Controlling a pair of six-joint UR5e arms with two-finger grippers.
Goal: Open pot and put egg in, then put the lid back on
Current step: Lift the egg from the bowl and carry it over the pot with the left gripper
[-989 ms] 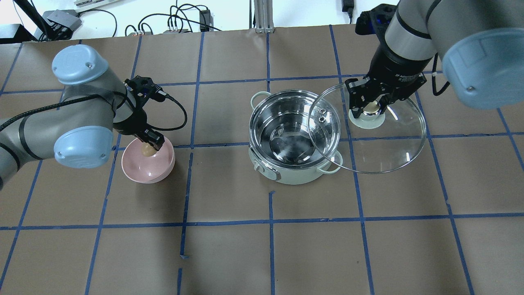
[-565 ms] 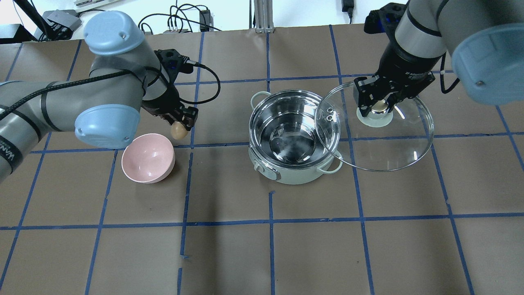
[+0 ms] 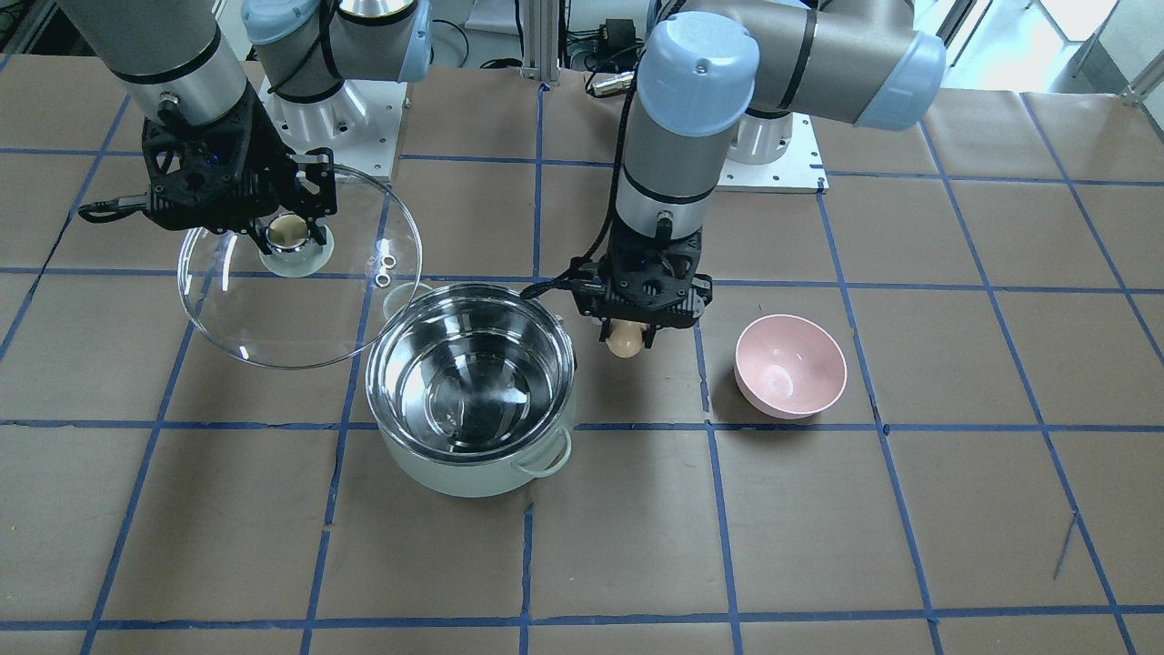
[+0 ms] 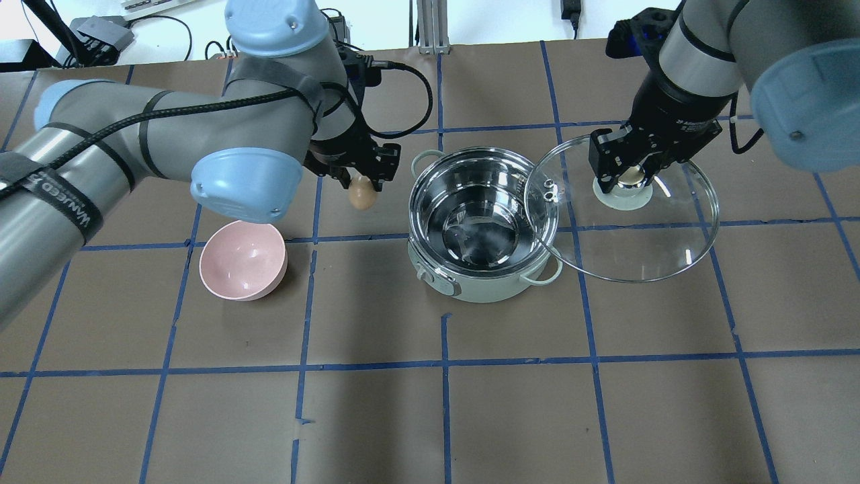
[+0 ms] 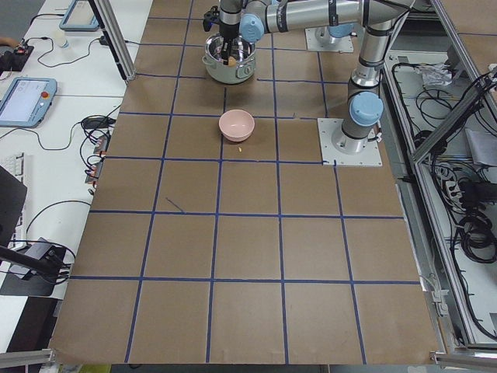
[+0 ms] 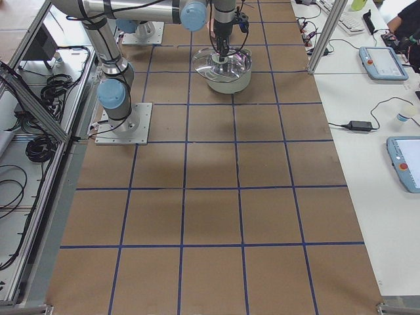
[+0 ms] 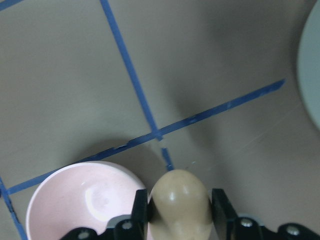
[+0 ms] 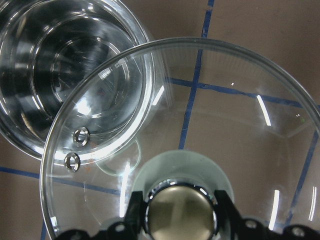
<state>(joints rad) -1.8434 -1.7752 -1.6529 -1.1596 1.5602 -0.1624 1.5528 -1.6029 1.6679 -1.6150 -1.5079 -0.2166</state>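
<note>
The mint-green pot (image 4: 482, 286) stands open mid-table, its steel inside bare; it also shows in the front view (image 3: 473, 473). My left gripper (image 4: 363, 190) is shut on the brown egg (image 4: 362, 195) and holds it in the air just left of the pot; the egg also shows in the front view (image 3: 625, 342) and the left wrist view (image 7: 179, 206). My right gripper (image 4: 629, 176) is shut on the knob of the glass lid (image 4: 631, 235), held above the table right of the pot, its edge overlapping the pot's rim. The lid also shows in the front view (image 3: 300, 309) and the right wrist view (image 8: 220, 130).
A pink bowl (image 4: 244, 261) sits empty on the table left of the pot, also in the front view (image 3: 789, 366). Blue tape lines grid the brown table. Cables and boxes lie beyond the far edge.
My left gripper lifted the egg out of the pink bowl and carried it right toward the pot. My right gripper moved the lid a little further right, away from the pot.
</note>
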